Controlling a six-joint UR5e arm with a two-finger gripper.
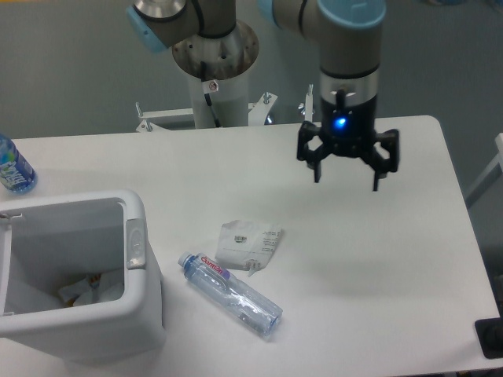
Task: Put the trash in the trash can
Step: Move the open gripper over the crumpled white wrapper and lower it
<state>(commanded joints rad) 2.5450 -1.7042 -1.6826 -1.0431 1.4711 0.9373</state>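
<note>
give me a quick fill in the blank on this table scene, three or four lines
1. The two-finger gripper hangs above the white table with its jaws ____.
2. The flat white paper packet lies ____ the large white plastic trash can, on the table.
3. The clear plastic bottle with the red-white label lies on its ____.
4. The blue-labelled bottle stands at the table's ____ edge in the picture.

Missing words: open; outside; side; left
</note>
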